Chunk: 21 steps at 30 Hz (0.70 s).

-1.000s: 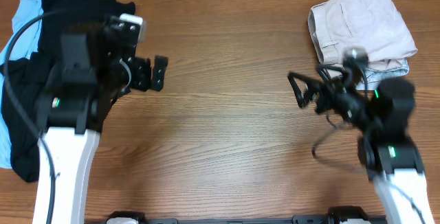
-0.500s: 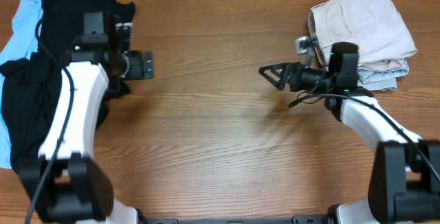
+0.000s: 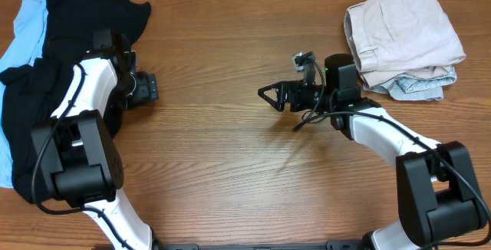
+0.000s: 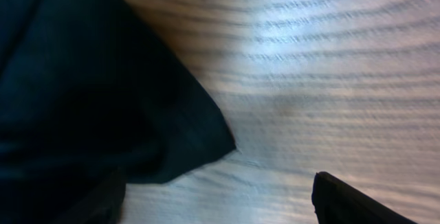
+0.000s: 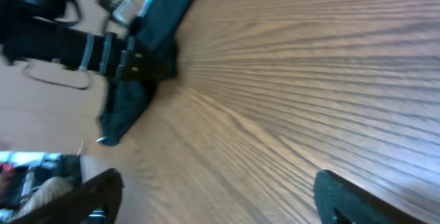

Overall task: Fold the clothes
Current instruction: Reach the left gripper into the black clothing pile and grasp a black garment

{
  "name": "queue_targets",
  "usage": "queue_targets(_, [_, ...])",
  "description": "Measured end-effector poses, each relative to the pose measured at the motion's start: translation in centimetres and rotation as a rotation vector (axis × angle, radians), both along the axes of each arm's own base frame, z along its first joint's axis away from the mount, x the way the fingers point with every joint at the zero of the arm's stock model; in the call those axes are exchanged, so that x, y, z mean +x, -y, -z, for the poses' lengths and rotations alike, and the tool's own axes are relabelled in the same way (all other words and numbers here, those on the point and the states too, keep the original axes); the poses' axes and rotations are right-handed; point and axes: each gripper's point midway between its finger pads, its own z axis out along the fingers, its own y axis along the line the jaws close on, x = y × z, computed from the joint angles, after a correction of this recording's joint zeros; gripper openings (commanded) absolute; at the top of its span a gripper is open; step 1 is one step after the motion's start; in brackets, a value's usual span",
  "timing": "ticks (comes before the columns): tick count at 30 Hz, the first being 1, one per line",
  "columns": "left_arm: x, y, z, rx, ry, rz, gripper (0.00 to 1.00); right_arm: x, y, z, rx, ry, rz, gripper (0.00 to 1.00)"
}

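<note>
A: Where is the black shirt (image 3: 27,120)?

B: Heaped unfolded at the left edge of the desk (image 3: 230,181), partly over a blue garment (image 3: 27,20); a folded stack (image 3: 403,31) sits at the far right corner, well apart.

A: And our fingers?

B: The left fingers (image 3: 148,87) stand spread wide just beside the shirt's near corner, nothing between them; the right fingers (image 3: 270,97) are spread about as wide over bare wood near the middle, pointing toward the heap, empty too.

A: What could go wrong from here?

B: The cloth is bunched and black on black, so we judge we may pinch two layers instead of one edge, and then the whole heap drags out, blue garment with it; if we close too shallow on that thin corner, it slips free as we lift; our left arm hangs over the heap, so a pull toward the middle could snag cloth under it; if the right arm reaches across, the two arms may crowd each other.
</note>
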Motion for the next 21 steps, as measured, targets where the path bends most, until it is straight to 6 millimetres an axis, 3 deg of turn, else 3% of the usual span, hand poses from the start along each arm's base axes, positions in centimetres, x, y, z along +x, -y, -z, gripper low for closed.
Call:
queue_targets(11, [1.2, -1.5, 1.5, 0.076, 0.017, -0.014, 0.88, 1.1, 1.1, 1.4, -0.085, -0.023, 0.113, 0.67])
queue_targets(15, [1.5, -1.6, 1.5, 0.081, 0.027, -0.017, 0.81, 1.2, 1.3, 1.5, -0.092, -0.022, 0.122, 0.66])
queue_targets(21, [1.4, -1.6, 2.5, 0.081, 0.010, -0.023, 0.58, 1.3, 1.4, 1.6, -0.097, -0.025, 0.128, 0.60])
